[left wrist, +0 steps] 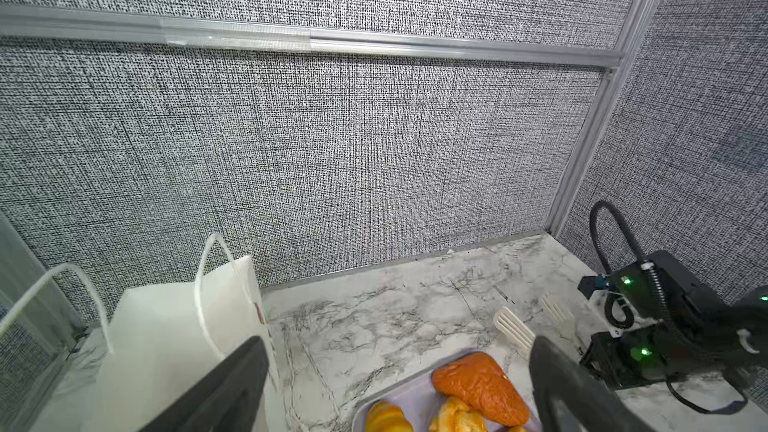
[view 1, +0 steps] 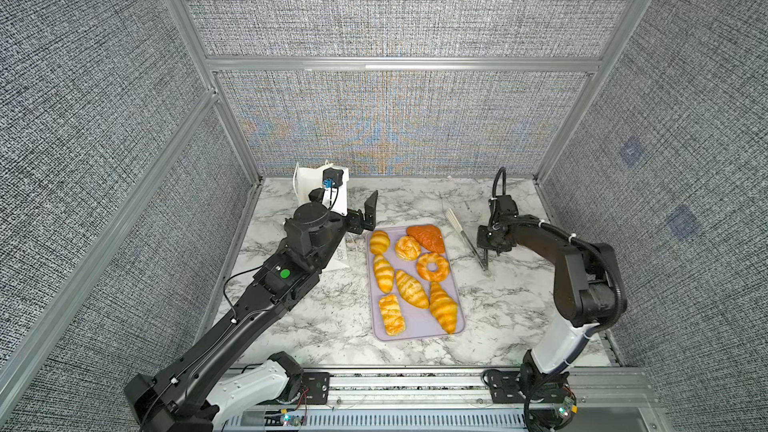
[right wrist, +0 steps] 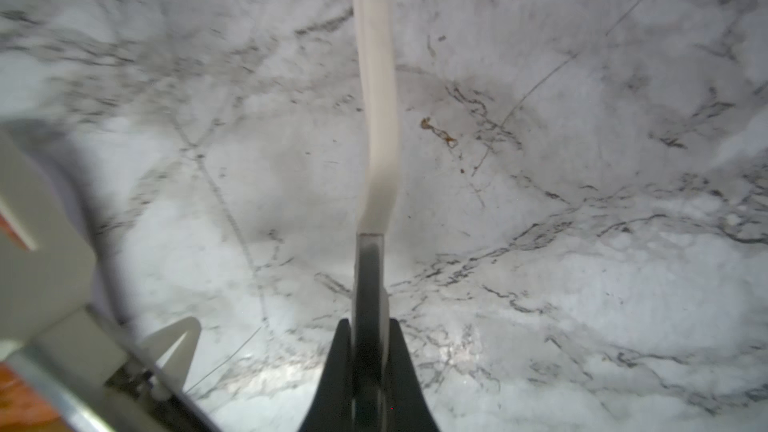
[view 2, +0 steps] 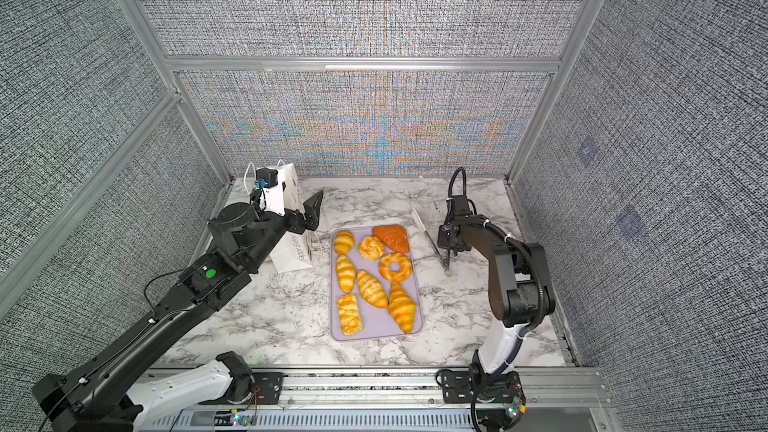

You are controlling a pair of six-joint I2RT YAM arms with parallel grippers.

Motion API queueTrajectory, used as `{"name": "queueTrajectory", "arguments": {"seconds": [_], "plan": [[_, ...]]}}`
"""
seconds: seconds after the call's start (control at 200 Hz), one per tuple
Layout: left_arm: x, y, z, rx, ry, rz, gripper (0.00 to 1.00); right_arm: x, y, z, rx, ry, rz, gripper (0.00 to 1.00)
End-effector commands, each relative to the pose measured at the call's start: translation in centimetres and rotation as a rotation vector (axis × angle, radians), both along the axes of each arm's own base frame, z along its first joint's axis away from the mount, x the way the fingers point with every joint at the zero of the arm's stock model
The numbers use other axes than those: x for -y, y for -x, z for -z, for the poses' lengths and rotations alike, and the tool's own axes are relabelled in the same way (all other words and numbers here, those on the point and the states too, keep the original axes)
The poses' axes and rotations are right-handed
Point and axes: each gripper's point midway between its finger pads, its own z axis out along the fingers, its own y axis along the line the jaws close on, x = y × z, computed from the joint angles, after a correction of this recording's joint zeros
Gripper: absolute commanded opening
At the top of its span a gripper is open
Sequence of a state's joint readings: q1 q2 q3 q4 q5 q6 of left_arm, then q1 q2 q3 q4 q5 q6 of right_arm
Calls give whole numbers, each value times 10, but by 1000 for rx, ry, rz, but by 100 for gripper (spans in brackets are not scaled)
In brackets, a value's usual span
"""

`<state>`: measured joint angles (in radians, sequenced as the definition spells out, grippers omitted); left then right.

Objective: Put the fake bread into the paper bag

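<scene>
The fake bread lies on a lilac tray (view 1: pixel 415 328) mid-table: several striped croissants (view 1: pixel 411 288), a bun (view 1: pixel 407 248), a ring doughnut (view 1: pixel 433 266) and a reddish wedge (view 1: pixel 427 238), also seen in the left wrist view as the wedge (left wrist: pixel 478 388). The white paper bag (view 2: pixel 291 189) (left wrist: pixel 174 326) stands left of the tray, partly behind my left arm. My left gripper (view 1: pixel 368 216) (left wrist: pixel 395 351) hovers open between the bag and the tray's far left corner, holding nothing. My right gripper (view 1: pixel 487 252) (right wrist: pixel 369 326) is shut on the tongs (view 1: pixel 465 238) right of the tray.
The tongs' white slotted tips (left wrist: pixel 513 326) point toward the back wall. Grey fabric walls with aluminium posts close in the marble table (view 1: pixel 332 326) on three sides. A metal rail (view 1: pixel 415 384) with both arm bases runs along the front edge.
</scene>
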<state>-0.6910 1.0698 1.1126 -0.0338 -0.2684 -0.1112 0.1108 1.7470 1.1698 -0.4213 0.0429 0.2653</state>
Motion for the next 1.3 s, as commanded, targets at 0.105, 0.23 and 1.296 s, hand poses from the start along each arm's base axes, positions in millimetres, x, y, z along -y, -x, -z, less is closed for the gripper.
{"name": "queueTrajectory", "arguments": {"seconds": [0.105,0.23,1.296], "plan": [[40,-13,-1,2,-53,135,99,-15,-12,-62,132,-138,-56,0],[61,-27,-2,-8,-49,185,99,-28,-17,-96,200,-217,-121,0],[200,-71,46,-334,236,1027,73,-130,-15,-204,311,-891,-574,3]]}}
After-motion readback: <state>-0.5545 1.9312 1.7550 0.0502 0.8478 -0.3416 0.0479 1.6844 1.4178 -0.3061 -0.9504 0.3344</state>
